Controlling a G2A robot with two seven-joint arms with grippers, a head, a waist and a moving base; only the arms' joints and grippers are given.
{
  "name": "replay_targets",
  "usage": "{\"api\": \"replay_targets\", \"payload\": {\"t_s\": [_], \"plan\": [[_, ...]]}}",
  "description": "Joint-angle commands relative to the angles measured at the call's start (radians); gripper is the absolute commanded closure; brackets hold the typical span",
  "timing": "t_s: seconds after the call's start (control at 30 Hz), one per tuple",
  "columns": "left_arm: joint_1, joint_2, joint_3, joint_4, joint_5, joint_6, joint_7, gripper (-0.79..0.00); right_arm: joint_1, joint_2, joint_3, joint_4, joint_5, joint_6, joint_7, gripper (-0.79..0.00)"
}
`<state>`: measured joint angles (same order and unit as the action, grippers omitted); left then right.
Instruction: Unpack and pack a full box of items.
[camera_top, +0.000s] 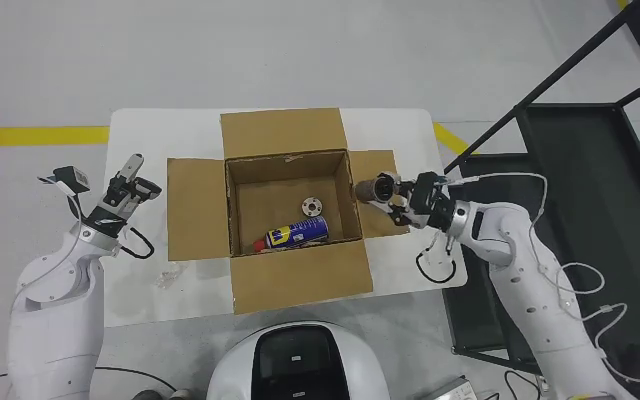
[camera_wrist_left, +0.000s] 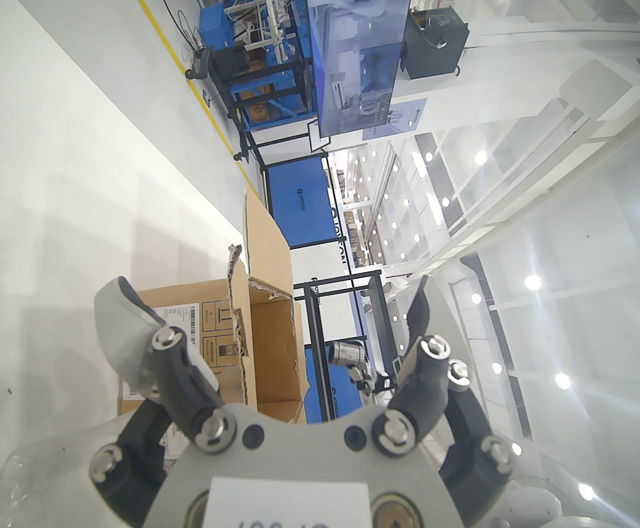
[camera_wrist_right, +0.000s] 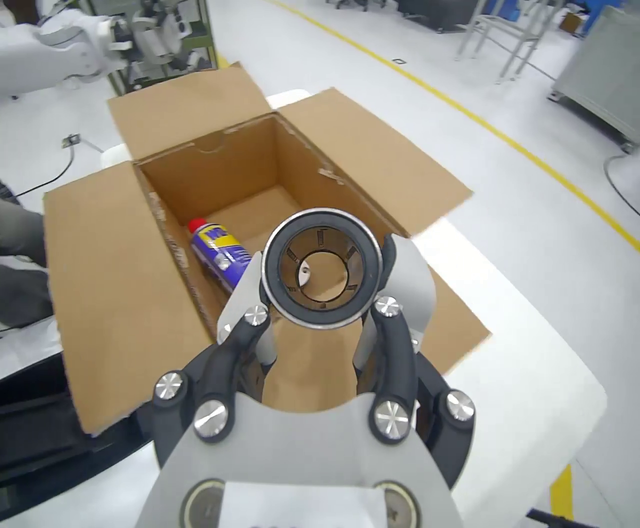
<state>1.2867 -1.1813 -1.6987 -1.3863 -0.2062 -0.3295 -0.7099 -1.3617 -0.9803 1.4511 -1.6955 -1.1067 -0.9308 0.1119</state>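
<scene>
Right end effector (camera_wrist_right: 322, 270), mine, clamped on metal sleeve (camera_wrist_right: 322, 216) above the right flap of the cardboard box (camera_top: 296, 275). The sleeve axis is level and aimed at the cavity holding the spray can (camera_top: 297, 235). My left end effector (camera_top: 130, 178), jaws spread, hangs well apart over the bench (camera_top: 160, 135).

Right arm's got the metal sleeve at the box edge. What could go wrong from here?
1. The metal sleeve is round and smooth, pinched across its sides by the right gripper: it might slip or twist.
2. It hangs over the right flap, not the opening; released here, it would likely roll.
3. Lowered inside, it could strike the spray can.
</scene>
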Motion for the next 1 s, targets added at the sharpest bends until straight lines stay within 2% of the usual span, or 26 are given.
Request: {"api": "replay_targets", "payload": {"t_s": [0.0, 0.77, 0.87, 0.97], "plan": [[0.000, 0.000, 0.000, 0.000, 0.000, 0.000, 0.000, -0.785, 0.002, -0.001, -0.020, -0.033, 0.016, 0.006, 0.041, 0.000], [0.000, 0.000, 0.000, 0.000, 0.000, 0.000, 0.000, -0.785, 0.007, -0.003, -0.042, -0.053, 0.037, 0.025, 0.063, 0.000], [0.000, 0.000, 0.000, 0.000, 0.000, 0.000, 0.000, -0.785, 0.052, -0.007, -0.088, -0.067, 0.023, 0.017, 0.101, 0.000], [0.000, 0.000, 0.000, 0.000, 0.000, 0.000, 0.000, -0.785, 0.162, -0.019, -0.183, -0.034, 0.024, 0.005, 0.159, 0.000]]}}
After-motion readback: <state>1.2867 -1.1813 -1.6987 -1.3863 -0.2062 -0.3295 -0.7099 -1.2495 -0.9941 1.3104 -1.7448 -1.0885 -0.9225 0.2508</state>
